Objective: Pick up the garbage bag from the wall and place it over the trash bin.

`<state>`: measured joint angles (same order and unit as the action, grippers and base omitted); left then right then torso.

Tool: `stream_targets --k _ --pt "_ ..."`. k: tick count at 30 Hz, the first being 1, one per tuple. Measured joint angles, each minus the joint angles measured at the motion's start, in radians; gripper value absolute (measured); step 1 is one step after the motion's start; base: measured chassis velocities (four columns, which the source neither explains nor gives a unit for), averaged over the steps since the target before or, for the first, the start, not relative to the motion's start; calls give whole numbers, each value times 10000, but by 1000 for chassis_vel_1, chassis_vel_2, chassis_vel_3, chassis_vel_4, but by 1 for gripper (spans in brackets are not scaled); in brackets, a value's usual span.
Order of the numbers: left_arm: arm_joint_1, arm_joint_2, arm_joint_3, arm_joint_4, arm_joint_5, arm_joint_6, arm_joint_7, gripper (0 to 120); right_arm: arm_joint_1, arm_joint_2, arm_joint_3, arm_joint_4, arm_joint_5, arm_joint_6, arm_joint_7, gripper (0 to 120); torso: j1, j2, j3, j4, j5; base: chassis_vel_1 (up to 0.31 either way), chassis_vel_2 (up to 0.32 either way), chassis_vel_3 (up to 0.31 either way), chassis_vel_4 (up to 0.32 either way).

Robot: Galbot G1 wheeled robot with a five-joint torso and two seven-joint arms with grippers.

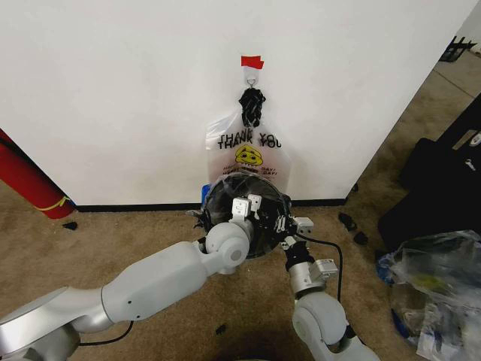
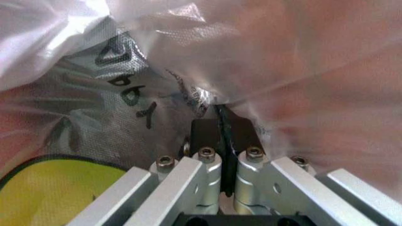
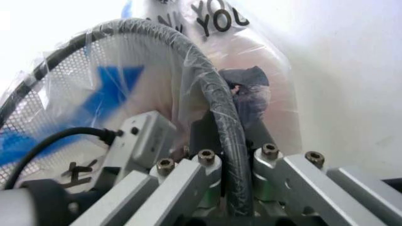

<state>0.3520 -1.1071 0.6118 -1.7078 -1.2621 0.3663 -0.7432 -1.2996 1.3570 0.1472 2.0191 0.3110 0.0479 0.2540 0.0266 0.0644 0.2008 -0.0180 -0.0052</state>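
Note:
The trash bin (image 1: 225, 197), round and of black mesh, stands on the carpet against the wall (image 1: 113, 90). The garbage bag (image 3: 110, 87), thin film with blue strips, lies over its rim (image 3: 210, 84) and down inside, where its yellow smiley (image 2: 56, 188) shows. My left gripper (image 1: 246, 204) (image 2: 221, 123) is shut on the film down inside the bin. Beside it my right gripper (image 1: 289, 223) (image 3: 229, 127) is shut on the film-covered rim. Directly above the bin, a similar THANK YOU bag (image 1: 244, 154) hangs from the hook (image 1: 251, 75) under red tape (image 1: 252, 62).
A long red cylinder (image 1: 26, 184) leans at the left by the baseboard. At the right are a black case (image 1: 443, 188) and a bulky clear plastic bundle (image 1: 436, 278). Small black bits (image 1: 353, 226) lie on the carpet near the wall's corner.

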Motion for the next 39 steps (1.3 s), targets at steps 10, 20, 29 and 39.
stream_targets --k 10,20,29,39 --pt "-129 -321 -24 639 -59 -47 -113 0 -1 -40 -17 33 145 -1 -64 0 0 0 0 -1 -1 0 0 0 0" --pt "-150 -74 38 324 265 6 -287 0 -40 -25 -19 -21 -17 52 -194 0 0 0 0 0 -1 0 0 0 0" --pt "-7 994 -340 -2042 -1618 800 -622 0 -32 -157 64 -176 -651 332 -482 0 -1 0 -1 1 -3 0 0 0 0" --pt "238 1366 -715 -2258 -2794 1686 -324 0 -37 -202 47 -243 -708 364 -563 0 0 0 0 0 0 0 0 0 0"
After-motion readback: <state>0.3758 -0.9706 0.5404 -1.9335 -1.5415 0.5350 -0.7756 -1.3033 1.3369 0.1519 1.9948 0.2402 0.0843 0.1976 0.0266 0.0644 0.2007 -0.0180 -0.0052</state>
